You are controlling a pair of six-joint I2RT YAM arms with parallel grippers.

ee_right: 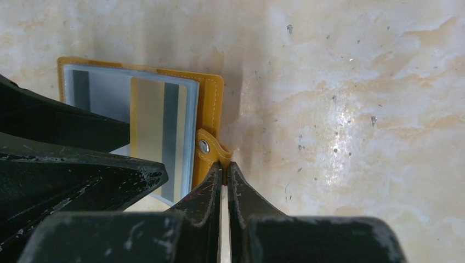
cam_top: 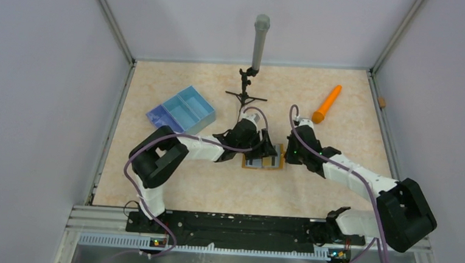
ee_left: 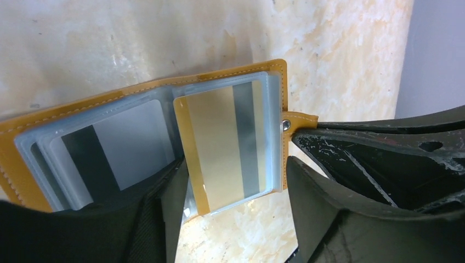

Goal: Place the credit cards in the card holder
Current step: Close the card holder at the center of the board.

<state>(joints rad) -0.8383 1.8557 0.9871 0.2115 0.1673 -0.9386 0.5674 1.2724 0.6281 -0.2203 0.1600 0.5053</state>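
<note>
Left wrist view puts the left gripper (ee_left: 236, 170) low in frame with its jaws apart. Between them lies a gold card (ee_left: 219, 137) with a grey stripe, at the right-hand pocket of the open wallet (ee_left: 98, 107). A dark-striped card (ee_left: 118, 150) sits in the left pocket. At the right edge, the right gripper (ee_right: 225, 164) is pinched tight on the snap tab (ee_right: 211, 150). The wallet lies flat on the table (cam_top: 214, 191), mid-frame from above.

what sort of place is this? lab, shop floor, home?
Most likely a lab test cell: plain grey walls box in a marble-look tabletop, two arms bolted at its near edge, a small tripod at the back.
</note>
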